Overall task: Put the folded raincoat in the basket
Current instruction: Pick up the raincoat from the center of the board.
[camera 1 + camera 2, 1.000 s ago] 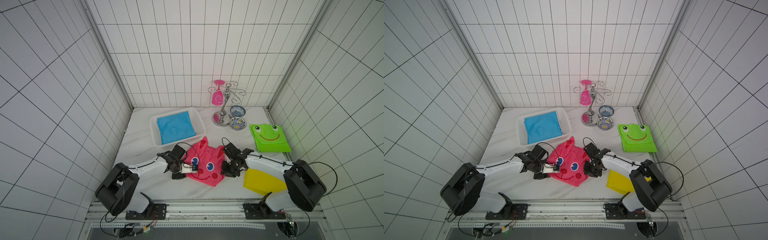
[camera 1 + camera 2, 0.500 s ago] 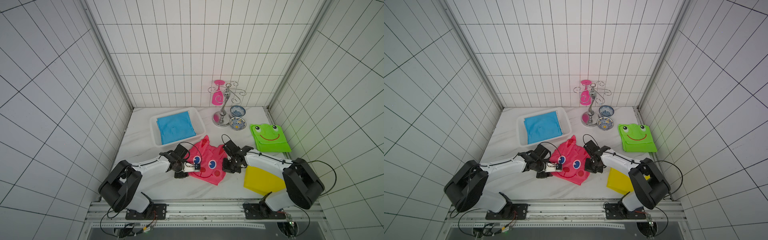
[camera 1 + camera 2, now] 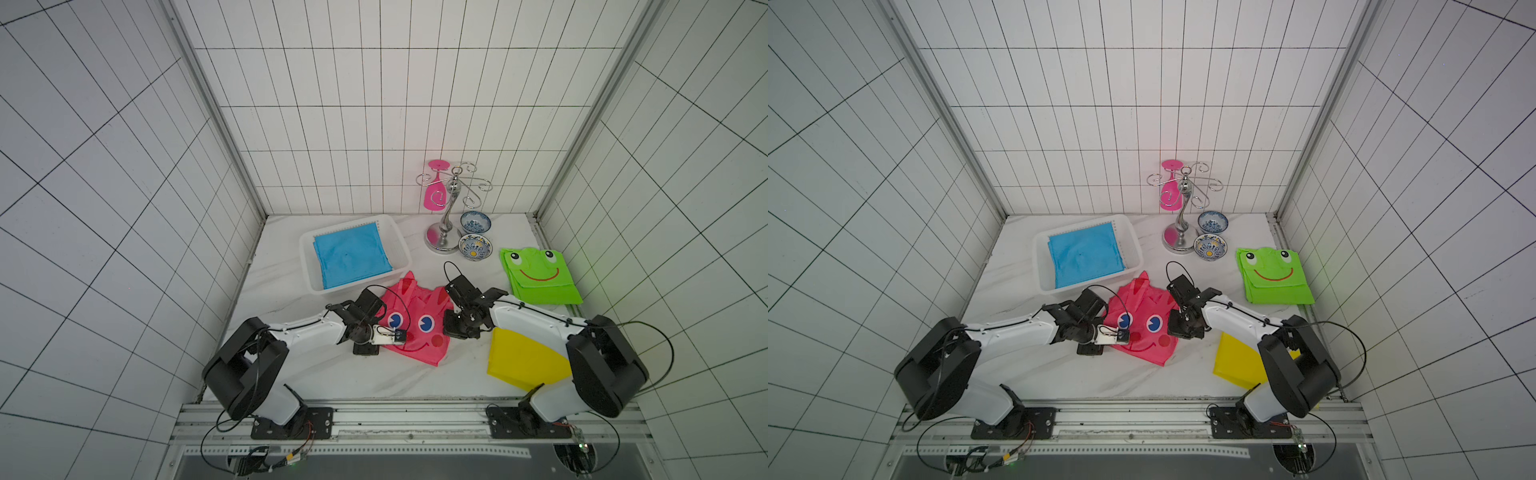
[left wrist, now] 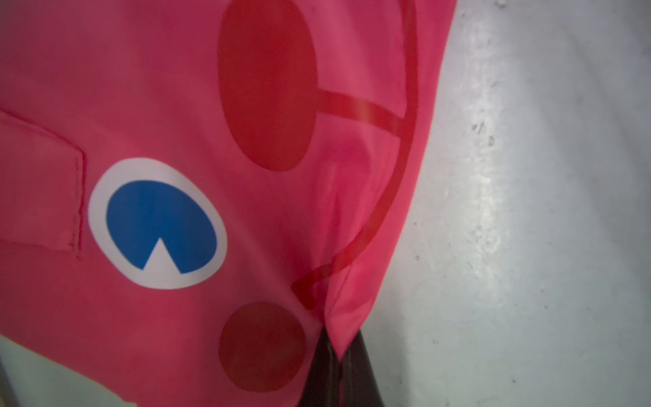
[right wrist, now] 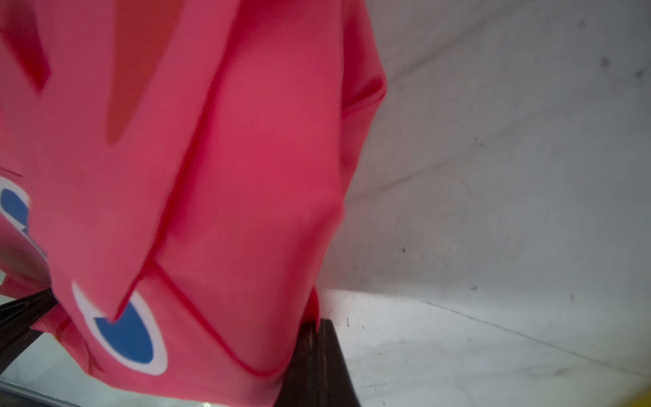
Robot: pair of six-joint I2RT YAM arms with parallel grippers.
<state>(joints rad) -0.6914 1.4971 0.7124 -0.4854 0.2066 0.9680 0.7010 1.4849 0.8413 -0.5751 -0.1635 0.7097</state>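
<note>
A pink raincoat (image 3: 415, 316) (image 3: 1144, 318) with a printed face lies spread on the table between my two grippers, just in front of the basket. My left gripper (image 4: 334, 356) (image 3: 388, 332) is shut on a fold of the coat's left edge, by the small red cheek dot. Pinching the right edge is my right gripper (image 5: 313, 338) (image 3: 448, 324), also shut. The white mesh basket (image 3: 306, 266) (image 3: 1039, 266) stands at the back left with a folded blue raincoat (image 3: 351, 257) lying inside. The pink coat's top corner reaches near the basket's front corner.
A green frog-face raincoat (image 3: 538, 276) lies at the right, and a yellow folded one (image 3: 523, 357) lies partly under my right arm. At the back stand a metal rack (image 3: 446, 216) with a pink glass and two patterned bowls (image 3: 475, 247). Tiled walls close three sides.
Both grippers have shut on the pink raincoat's side edges. The coat, flat on the table before, still lies mostly spread between them and has shifted a little toward the back and right.
</note>
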